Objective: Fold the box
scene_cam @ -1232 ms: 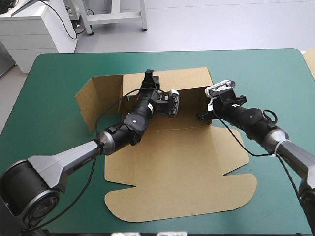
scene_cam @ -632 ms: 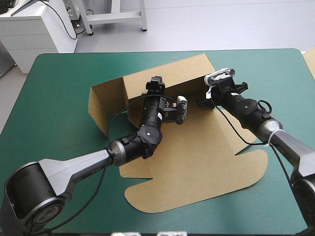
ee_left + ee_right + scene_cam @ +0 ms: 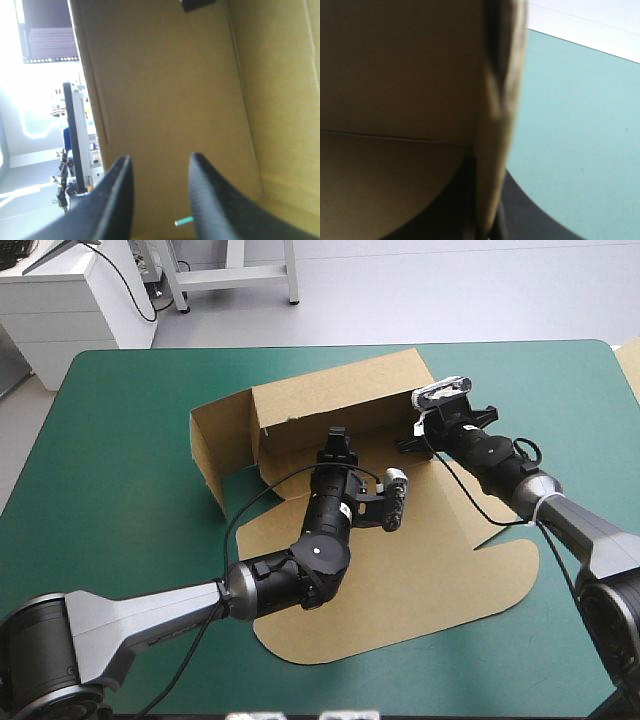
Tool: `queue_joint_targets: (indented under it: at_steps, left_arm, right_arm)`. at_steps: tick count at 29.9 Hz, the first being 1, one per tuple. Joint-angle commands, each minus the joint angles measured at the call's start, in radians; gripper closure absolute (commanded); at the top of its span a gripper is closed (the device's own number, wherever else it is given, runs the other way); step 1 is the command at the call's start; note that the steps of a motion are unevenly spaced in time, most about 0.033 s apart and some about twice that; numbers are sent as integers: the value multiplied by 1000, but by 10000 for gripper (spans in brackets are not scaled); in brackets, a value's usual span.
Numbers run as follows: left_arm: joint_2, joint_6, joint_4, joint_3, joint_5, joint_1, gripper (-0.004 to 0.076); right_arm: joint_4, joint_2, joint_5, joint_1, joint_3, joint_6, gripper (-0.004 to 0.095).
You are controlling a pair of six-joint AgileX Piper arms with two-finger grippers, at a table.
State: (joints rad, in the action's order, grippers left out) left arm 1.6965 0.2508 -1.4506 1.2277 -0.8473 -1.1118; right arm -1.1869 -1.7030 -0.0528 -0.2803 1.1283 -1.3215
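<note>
From above, the brown box (image 3: pixel 400 560) lies in the middle of the teal-green cover (image 3: pixel 120 440), most of the sheet flat. Its far wall (image 3: pixel 330 400) stands raised, and a side flap (image 3: pixel 220 450) at that wall's left end stands up too. My left claw (image 3: pixel 336 437) reaches in over the flat board and points at the inside of the far wall, close to it. My right claw (image 3: pixel 408 445) is at the right end of the same wall, up near its top edge. From this height I cannot tell how wide either claw is.

In the left wrist view, my left claw (image 3: pixel 160 195) has its two black fingers (image 3: pixel 117 200) standing apart with a clear gap, and nothing is held between them. Brown board fills the space ahead, with a crease running along it. A sliver of teal-green shows in the gap, low between the fingers.

In the right wrist view, my right claw (image 3: pixel 487 220) is all but closed, with an upright edge of the box's board pinched between the black fingers (image 3: pixel 465 200). Brown board lies on one side of that edge, with a crease line across it, and bare teal-green cover (image 3: pixel 570 125) on the other.
</note>
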Motion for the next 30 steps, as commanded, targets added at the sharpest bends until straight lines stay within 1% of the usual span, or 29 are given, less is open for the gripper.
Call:
queue_joint_targets:
  at_steps: [1, 2, 4, 8, 11, 15, 18, 20, 22, 24, 27, 30]
  left_arm:
    - [-71, -114, 91, 27, -47, -1, 723]
    - [-82, -172, 132, 27, -49, 3, 709]
    - [-108, -294, 244, 32, -49, 19, 706]
    - [-164, -543, 606, 107, -82, 87, 706]
    - [-203, -673, 865, 203, -120, 167, 706]
    - [-243, -807, 1127, 321, -133, 295, 706]
    - [-257, -872, 1229, 405, -169, 386, 706]
    - [-259, -897, 1247, 461, -216, 457, 706]
    - [-259, -925, 1268, 498, -241, 534, 706]
    - [-259, -967, 1305, 505, -236, 639, 706]
    - [-249, -999, 1428, 505, -231, 812, 706]
    - [-241, -1045, 1635, 505, -201, 1000, 706]
  right_arm:
    - [1, 46, 15, 7, 36, -6, 929]
    - [1, 46, 30, 7, 36, -6, 929]
    - [1, 46, 69, 7, 34, -6, 929]
    - [1, 46, 110, 7, 34, 7, 929]
    - [1, 46, 112, 7, 32, 7, 929]
    - [1, 46, 112, 7, 32, 14, 929]
    - [1, 46, 112, 7, 32, 14, 929]
    - [1, 46, 117, 7, 32, 14, 929]
    - [1, 46, 129, 7, 32, 14, 929]
    - [1, 46, 156, 7, 32, 14, 929]
    - [1, 46, 191, 7, 32, 32, 929]
    - [1, 46, 200, 7, 32, 37, 929]
